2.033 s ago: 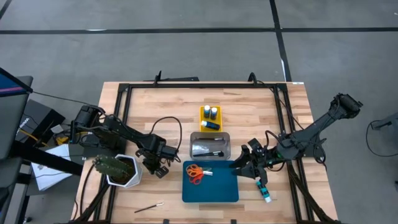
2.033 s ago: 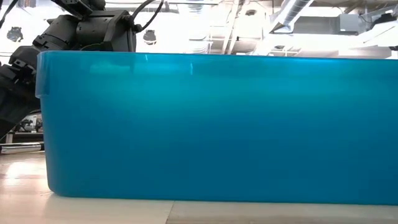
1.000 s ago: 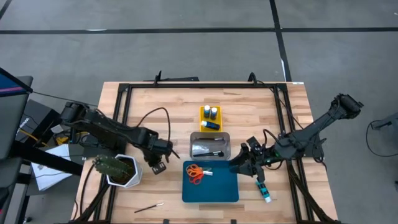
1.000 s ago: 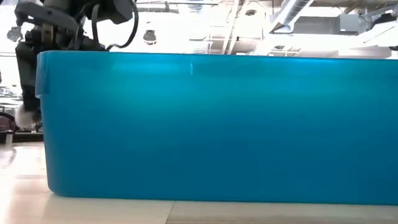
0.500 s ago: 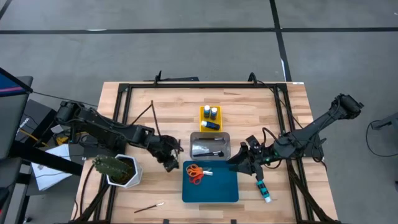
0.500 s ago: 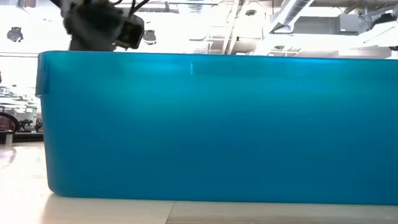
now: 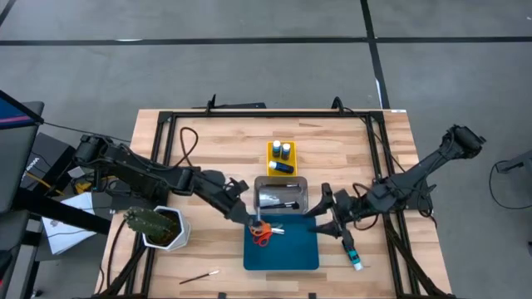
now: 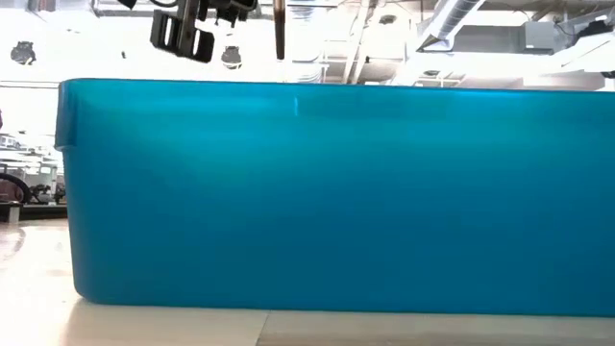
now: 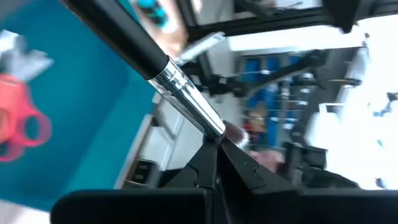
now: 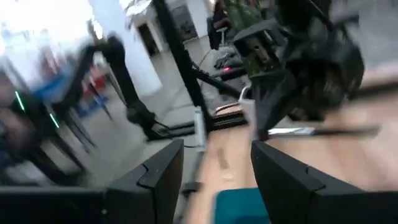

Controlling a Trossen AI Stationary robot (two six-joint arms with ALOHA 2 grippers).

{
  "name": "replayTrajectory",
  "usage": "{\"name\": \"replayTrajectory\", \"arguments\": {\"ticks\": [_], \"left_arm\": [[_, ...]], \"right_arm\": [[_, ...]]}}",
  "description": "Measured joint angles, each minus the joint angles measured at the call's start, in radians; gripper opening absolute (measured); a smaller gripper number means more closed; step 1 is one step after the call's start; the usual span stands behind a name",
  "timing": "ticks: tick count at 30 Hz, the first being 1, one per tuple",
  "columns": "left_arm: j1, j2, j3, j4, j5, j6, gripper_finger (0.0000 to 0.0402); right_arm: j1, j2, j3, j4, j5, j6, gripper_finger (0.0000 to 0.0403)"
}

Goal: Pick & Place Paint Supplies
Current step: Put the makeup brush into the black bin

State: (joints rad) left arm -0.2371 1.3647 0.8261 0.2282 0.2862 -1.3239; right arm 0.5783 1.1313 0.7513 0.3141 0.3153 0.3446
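My left gripper hovers over the blue tray's far-left corner, shut on a dark-handled paintbrush with a silver ferrule. The red-handled scissors lie in the blue tray just below it and also show in the left wrist view. My right gripper is open and empty beside the tray's far-right corner. Blue bottles with white caps stand in the yellow tray. More brushes lie in the clear tray. One brush lies on the table near its front edge. My left gripper pinches the paintbrush between its two fingers at the bristle end, just past the silver ferrule. The brush is lifted clear. Its dark handle runs away from the fingers and points down toward the blue tray.
The blue tray fills the low view as a wall. A cactus in a white pot stands at the near left. A blue item with a white end lies right of the tray. A black frame borders the table.
My left gripper has swung from beside the cactus pot toward the table's right, ending over the blue tray's far-left corner above the scissors. My right gripper has shifted a little toward the far edge.
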Motion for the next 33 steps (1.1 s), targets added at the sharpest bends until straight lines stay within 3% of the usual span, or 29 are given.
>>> {"name": "replayTrajectory", "arguments": {"ticks": [4,7,13,21,33], "left_arm": [[0.000,0.000,0.000,0.090,0.024,-0.082,0.0000],[0.000,0.000,0.000,0.146,0.028,-0.139,0.0000],[-0.011,0.001,0.000,0.239,0.028,-0.282,0.0000],[-0.026,0.001,-0.001,0.338,-0.034,-0.426,0.0000],[-0.026,0.001,0.023,0.344,-0.071,-0.411,0.0000]], "right_arm": [[0.022,0.000,0.000,0.000,0.001,-0.357,0.0184],[0.029,0.000,0.000,-0.004,0.032,-0.487,0.0184],[0.021,0.003,0.049,-0.114,0.133,-0.605,0.0184],[-0.054,0.091,0.158,-0.139,0.164,-0.742,0.0184],[-0.097,0.317,0.325,-0.149,0.157,-0.745,0.0184]]}}
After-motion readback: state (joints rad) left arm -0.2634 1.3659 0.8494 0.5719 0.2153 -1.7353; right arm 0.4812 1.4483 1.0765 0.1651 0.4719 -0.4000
